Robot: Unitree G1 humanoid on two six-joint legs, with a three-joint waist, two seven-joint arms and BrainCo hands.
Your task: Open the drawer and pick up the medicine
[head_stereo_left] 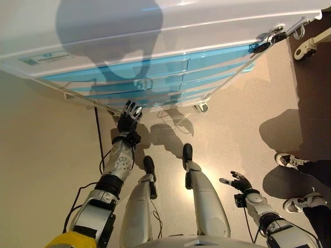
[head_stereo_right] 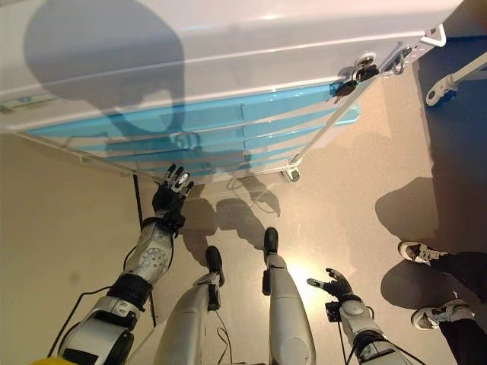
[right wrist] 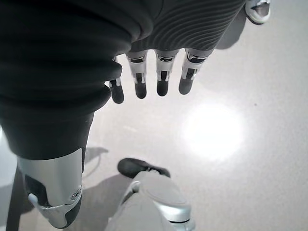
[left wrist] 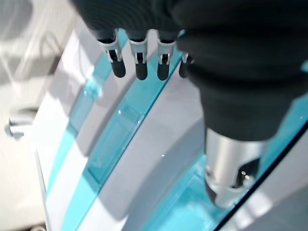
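Note:
A white wheeled cabinet (head_stereo_left: 155, 31) with several translucent blue drawers (head_stereo_left: 155, 70) stands in front of me, all drawers pushed in. My left hand (head_stereo_left: 129, 116) is raised to the lower drawer fronts, fingers straight and open, holding nothing. The left wrist view shows its fingertips (left wrist: 139, 70) just short of a blue drawer front with a recessed handle (left wrist: 113, 139). My right hand (head_stereo_left: 239, 182) hangs low at the right over the floor, fingers relaxed and empty. No medicine is visible.
The cabinet stands on castors (head_stereo_left: 201, 107) on a beige floor. A person's legs and shoes (head_stereo_left: 302, 199) stand at the right. Another wheeled frame (head_stereo_left: 310, 46) shows at the top right.

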